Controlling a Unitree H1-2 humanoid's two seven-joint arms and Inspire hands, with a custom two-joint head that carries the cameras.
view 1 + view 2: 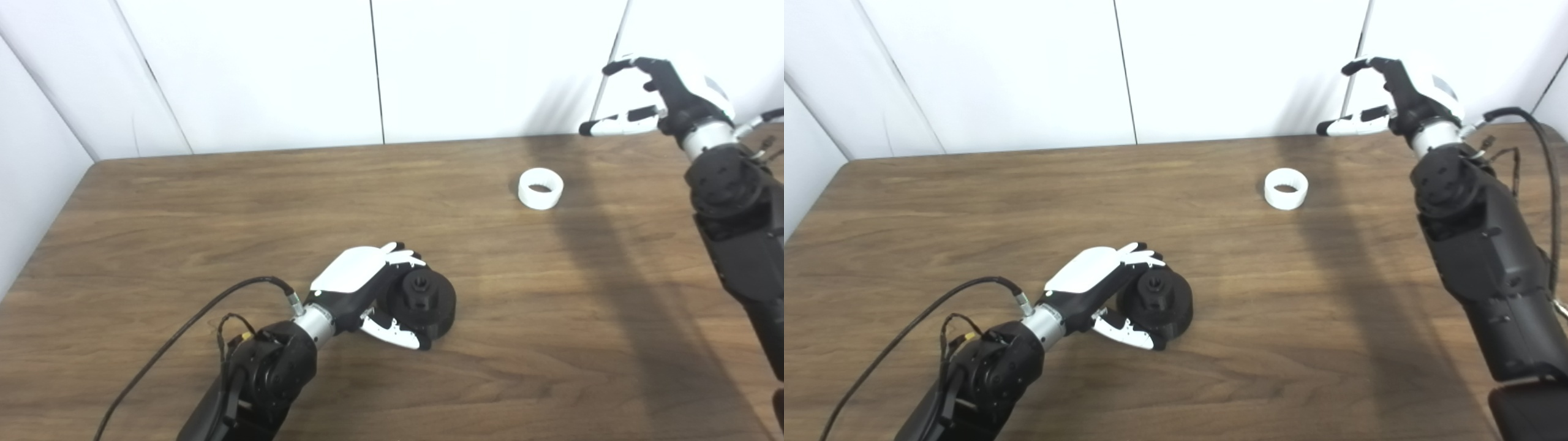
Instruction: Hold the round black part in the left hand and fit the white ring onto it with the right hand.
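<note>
The round black part (425, 302) rests on the wooden table (184, 202) near the front middle. My left hand (367, 291) is wrapped around its left side, fingers over the back and thumb along the front, with the part still on the table. The white ring (540, 188) lies flat on the table at the back right, on its own. My right hand (655, 98) is raised above the table's back right edge, to the right of and beyond the ring, with fingers and thumb spread and nothing in it.
White wall panels (275, 67) stand close behind the table's back edge. A black cable (184, 324) trails from my left wrist toward the front left. My right forearm (741, 226) runs along the table's right side.
</note>
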